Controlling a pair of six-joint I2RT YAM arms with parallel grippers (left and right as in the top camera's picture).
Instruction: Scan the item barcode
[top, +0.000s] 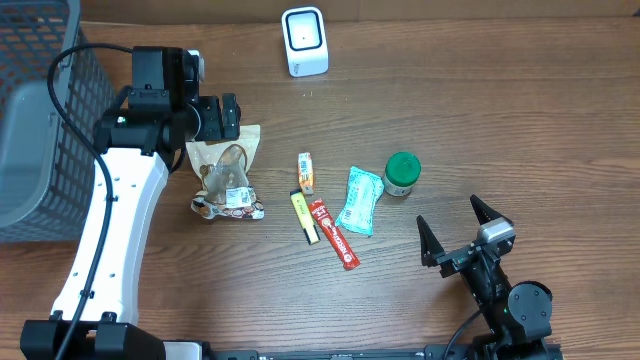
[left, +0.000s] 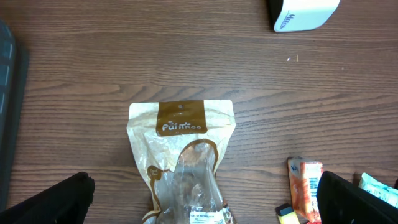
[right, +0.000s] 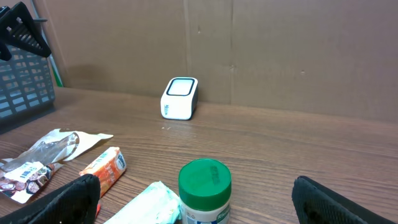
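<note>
I am checking the containers first. The mesh basket (top: 40, 60) is sitting at the left edge of the surface (top: 500, 110), and I cannot tell what the grey shape inside it is. The small jar (top: 402, 174) is standing upright with its green lid on, hiding its contents. The brown pouch (top: 226, 172) is lying flat, with something brownish showing through its clear window and a barcode label at its near end.

The left jaws are hanging wide apart over the pouch's top edge, gripping nothing. The right jaws are also standing apart and empty, raised above the surface near the front right, well away from the jar.

The white scanner (top: 304, 41) is standing at the far edge, well apart from the pouch.

The left wrist view is giving me the pouch's printed header, which the arm is partly covering from overhead. The overhead view is showing me a red stick packet (top: 336, 234) that neither wrist camera is fully catching. The right wrist view is showing the scanner's side and a cardboard wall (right: 280, 50) behind it.
</note>
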